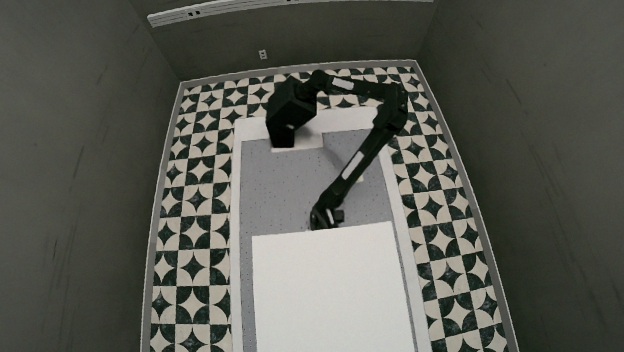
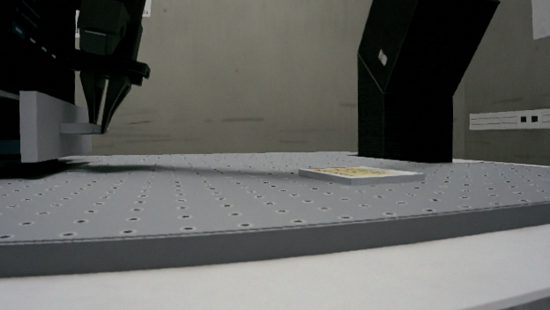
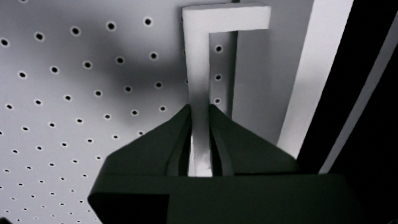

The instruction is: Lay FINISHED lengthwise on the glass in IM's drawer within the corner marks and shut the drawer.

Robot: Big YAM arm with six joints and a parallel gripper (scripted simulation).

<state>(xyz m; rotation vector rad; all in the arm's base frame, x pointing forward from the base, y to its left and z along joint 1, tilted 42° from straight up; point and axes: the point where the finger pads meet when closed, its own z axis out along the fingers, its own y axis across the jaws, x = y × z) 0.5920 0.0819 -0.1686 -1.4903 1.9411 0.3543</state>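
Note:
The gel imager IM (image 1: 325, 290) (image 2: 37, 40) stands upright; from above its white top shows, from the side its black body. Its pale drawer front (image 2: 29, 128) (image 3: 270, 80) carries a light bar handle (image 2: 77, 129) (image 3: 198, 65). My gripper (image 2: 100, 130) (image 3: 200, 112) is shut on that handle, one finger on each side of the bar. The glass and the corner marks are hidden, and I cannot tell how far the drawer stands out. A flat pale slab (image 2: 361, 173) with a yellow patterned top lies on the perforated board; I cannot tell whether it is FINISHED.
The perforated grey board (image 1: 275, 190) (image 2: 154, 198) lies on a white table (image 2: 264, 282). The arm's black base (image 1: 290, 112) (image 2: 410, 88) stands at the board's far end. The forearm (image 1: 357, 162) reaches over the board to IM, past the slab.

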